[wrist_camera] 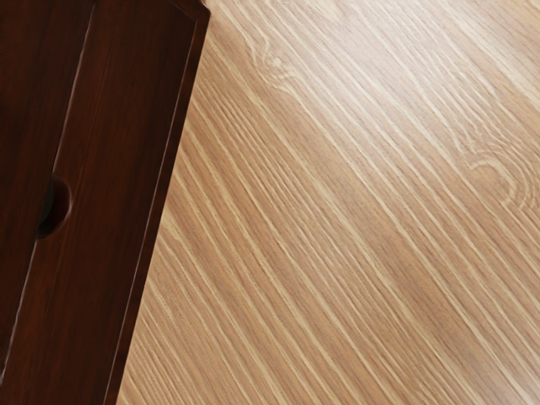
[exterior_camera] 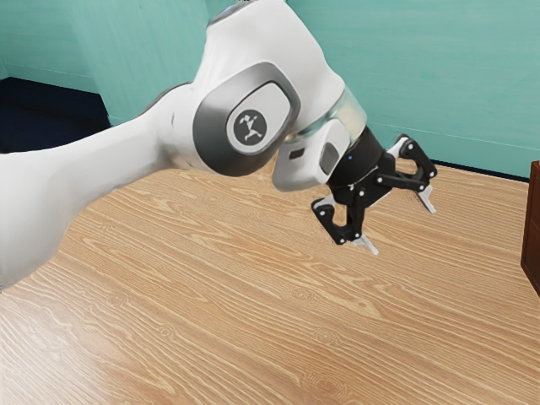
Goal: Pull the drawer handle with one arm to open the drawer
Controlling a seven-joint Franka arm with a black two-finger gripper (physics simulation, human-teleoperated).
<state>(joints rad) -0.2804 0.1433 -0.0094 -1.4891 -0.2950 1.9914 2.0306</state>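
My gripper [exterior_camera: 400,229] stands open in the exterior view, its two fingers wide apart and nothing between them, tilted down over the wood surface. At the exterior view's right edge a dark brown wooden cabinet [exterior_camera: 532,228] is partly in view, with a wide gap between it and the gripper. The wrist view shows the dark cabinet front [wrist_camera: 114,177], with a thin seam along it and a rounded finger notch [wrist_camera: 57,207] at that seam. No projecting handle can be made out. Whether a drawer stands out from the cabinet cannot be told.
The light wood surface [exterior_camera: 228,304] extends beneath the arm and up to the cabinet. Teal walls [exterior_camera: 430,76] rise behind it, and a dark blue area [exterior_camera: 51,118] lies at the exterior view's upper left.
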